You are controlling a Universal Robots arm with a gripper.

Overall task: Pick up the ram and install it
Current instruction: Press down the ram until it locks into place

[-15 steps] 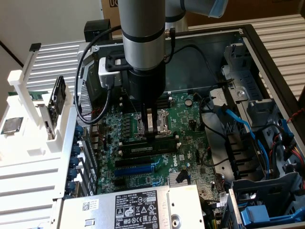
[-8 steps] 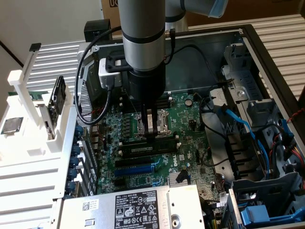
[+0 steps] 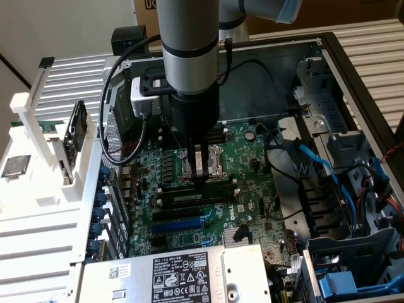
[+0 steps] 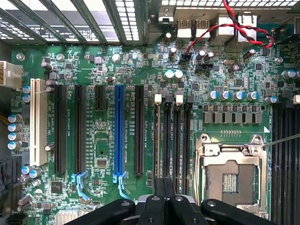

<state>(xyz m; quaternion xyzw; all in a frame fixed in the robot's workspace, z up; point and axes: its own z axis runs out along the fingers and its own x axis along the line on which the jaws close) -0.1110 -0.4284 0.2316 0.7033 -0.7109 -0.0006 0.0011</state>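
Gripping: the gripper (image 3: 201,172) has its fingers pressed together with no gap, and no object can be made out between them.
Gripper, wrist view: the gripper (image 4: 164,197) has dark fingers (image 4: 154,206) that meet over the near ends of the memory slots (image 4: 171,140).
Gripper position: it points straight down over the motherboard (image 3: 252,189), inside the open computer case (image 3: 353,82), with its tips at the row of memory slots (image 3: 189,201), just in front of the CPU socket (image 3: 218,161).
Ram: the ram (image 3: 218,187) lies lengthwise along the memory slot farthest from the socket, a long thin dark stick running across the exterior view.
Ram relative to gripper: it is directly beneath the fingertips, which come down near its middle; whether they touch it cannot be told.
Ram seating: it stands level in the slot line; whether the end clips have locked cannot be told.
Nearby: the blue expansion slot (image 3: 183,222) lies just beyond the black slots, on the side away from the socket.
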